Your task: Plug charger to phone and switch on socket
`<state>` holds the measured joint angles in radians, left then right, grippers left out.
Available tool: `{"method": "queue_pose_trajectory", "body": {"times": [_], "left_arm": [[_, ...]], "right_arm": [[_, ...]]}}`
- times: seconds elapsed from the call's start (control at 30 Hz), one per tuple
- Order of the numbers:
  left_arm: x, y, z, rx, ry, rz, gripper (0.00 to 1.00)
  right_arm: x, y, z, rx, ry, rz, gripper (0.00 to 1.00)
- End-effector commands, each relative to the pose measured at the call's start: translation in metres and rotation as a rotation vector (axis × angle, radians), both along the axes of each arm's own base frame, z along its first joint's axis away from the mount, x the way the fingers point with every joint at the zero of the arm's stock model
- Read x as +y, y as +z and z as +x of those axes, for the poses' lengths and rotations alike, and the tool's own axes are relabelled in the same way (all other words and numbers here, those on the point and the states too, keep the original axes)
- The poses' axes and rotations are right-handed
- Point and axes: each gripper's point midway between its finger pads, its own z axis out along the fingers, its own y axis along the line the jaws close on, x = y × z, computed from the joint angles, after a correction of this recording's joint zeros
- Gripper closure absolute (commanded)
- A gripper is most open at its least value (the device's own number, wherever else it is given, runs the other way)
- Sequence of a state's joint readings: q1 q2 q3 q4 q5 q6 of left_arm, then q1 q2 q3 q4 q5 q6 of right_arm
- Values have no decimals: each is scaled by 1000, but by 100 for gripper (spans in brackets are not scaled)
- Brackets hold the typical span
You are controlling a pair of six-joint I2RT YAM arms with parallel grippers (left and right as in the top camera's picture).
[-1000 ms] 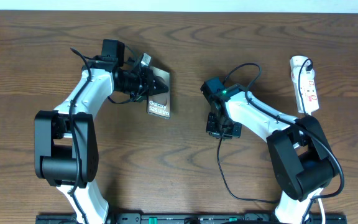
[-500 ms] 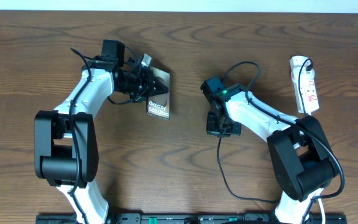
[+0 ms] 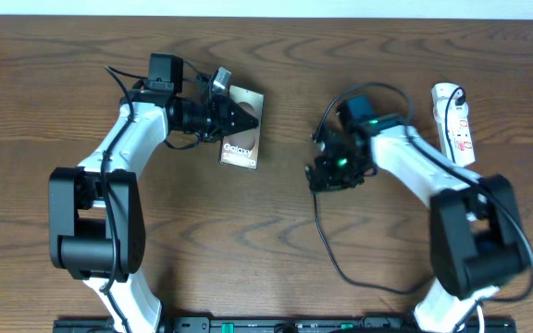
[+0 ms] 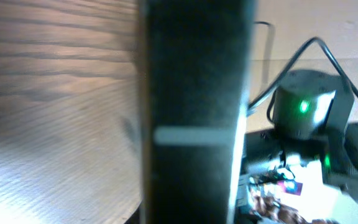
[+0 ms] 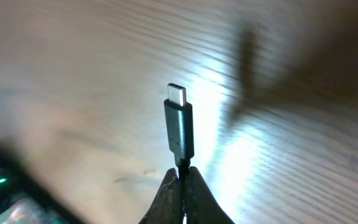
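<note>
Fingertips of the right tool are pressing together on the charger. They are pinching the thin black cable just below its metal-tipped plug. The plug is standing straight up out of the grip, pointing away from the wrist camera, over blurred wood grain. Seen from overhead, the right tool is hovering right of centre. The cable is trailing from it in a long curve toward the near edge of the surface, then bending right toward the arm's base. Another loop of black cable is arching above the right wrist.

The left tool is clamping narrowly on the phone, its dark fingers lying across the upper half of the brownish screen. The phone is sitting tilted, left of centre, with its white "Galaxy" lettering facing up. Whether it is resting on the wood or being held just above it, I cannot tell. In the left wrist view a blurred dark upright slab is filling the middle, too close to make out.

The two tools are standing well apart, and the plug is not touching the phone.

The socket is lying at the far right of the surface, beyond the right arm, with a thin black line running along it.
</note>
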<state>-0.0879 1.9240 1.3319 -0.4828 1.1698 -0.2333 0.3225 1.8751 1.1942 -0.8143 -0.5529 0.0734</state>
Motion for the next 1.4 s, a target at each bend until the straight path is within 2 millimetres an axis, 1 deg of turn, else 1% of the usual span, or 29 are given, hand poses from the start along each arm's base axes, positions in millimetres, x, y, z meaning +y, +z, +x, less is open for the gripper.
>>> {"method": "queue_pose_trajectory", "body": {"times": [0.0, 0.03, 0.1, 0.13, 0.2, 0.27, 0.33, 0.4, 0.53, 0.73, 0.8, 0.9, 0.93, 1.0, 1.07, 1.17, 1.23, 1.37], "left_arm": [[-7, 50, -13, -96, -92, -183, 93], [-8, 52, -14, -104, -101, -195, 93], [-8, 53, -14, -115, -105, -196, 93], [-7, 51, -13, -118, -102, -186, 93], [-5, 41, -10, -106, -76, -129, 93], [-2, 30, -10, -77, -54, -70, 93], [0, 19, -12, -40, -36, -10, 93], [-2, 12, -16, -14, -36, 25, 93], [-18, 10, -30, -1, -90, 29, 93], [-56, 14, -53, -13, -200, 6, 93], [-67, 21, -58, -31, -237, -32, 94], [-79, 37, -64, -64, -289, -128, 93], [-82, 46, -66, -75, -309, -176, 93], [-83, 54, -69, -83, -329, -223, 93], [-84, 55, -69, -81, -332, -227, 93], [-85, 55, -71, -82, -338, -228, 93], [-86, 55, -72, -83, -341, -227, 93], [-88, 56, -70, -105, -344, -229, 93]], "right_arm": [[23, 78, 10, -182, 110, 361, 99], [22, 90, 16, -220, 106, 399, 99], [20, 105, 26, -287, 102, 440, 99], [18, 111, 31, -322, 100, 457, 99], [16, 124, 41, -381, 105, 516, 99], [20, 141, 40, -435, 161, 626, 99], [23, 157, 33, -470, 220, 732, 99], [26, 169, 25, -494, 268, 816, 99], [28, 172, 24, -507, 284, 833, 99], [30, 176, 26, -479, 258, 851, 99], [30, 178, 28, -477, 252, 853, 99], [31, 182, 33, -467, 229, 857, 99], [31, 184, 36, -461, 217, 860, 99], [32, 188, 41, -448, 192, 865, 99], [34, 189, 48, -435, 160, 854, 99], [38, 178, 57, -400, 80, 772, 99], [45, 174, 56, -399, 81, 746, 99], [61, 173, 46, -391, 121, 746, 99]]}}
